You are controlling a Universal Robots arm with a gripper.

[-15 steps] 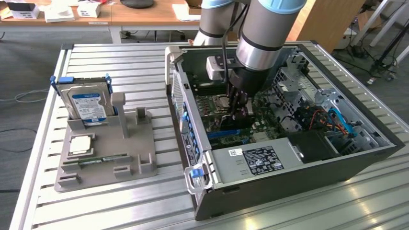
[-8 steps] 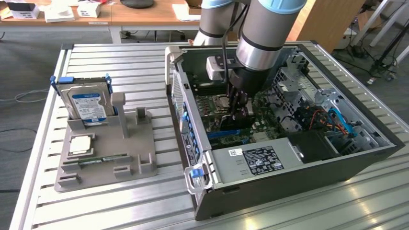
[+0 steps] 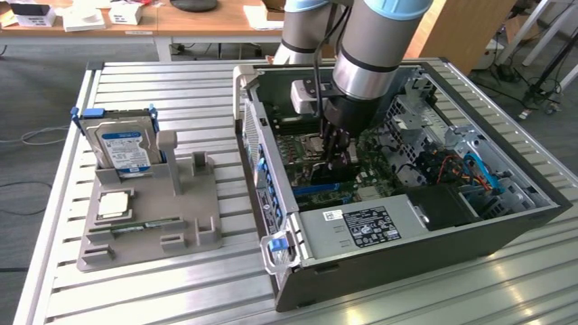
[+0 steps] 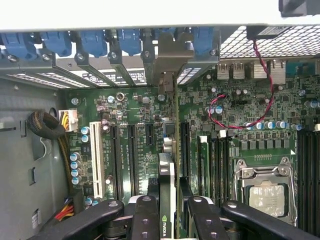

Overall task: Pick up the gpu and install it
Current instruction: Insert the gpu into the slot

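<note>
ribbed metal table [image 3: 181, 291], open steel case [image 3: 407, 261], jaws clamped on thin slab-like gpu [image 4: 168, 185]

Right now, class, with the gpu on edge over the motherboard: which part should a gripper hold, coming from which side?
Probably the gpu by its upper edge, pinched across the flat faces from above, as the gripper does: it is a thin slab whose lower edge must be free to plug in.
</note>
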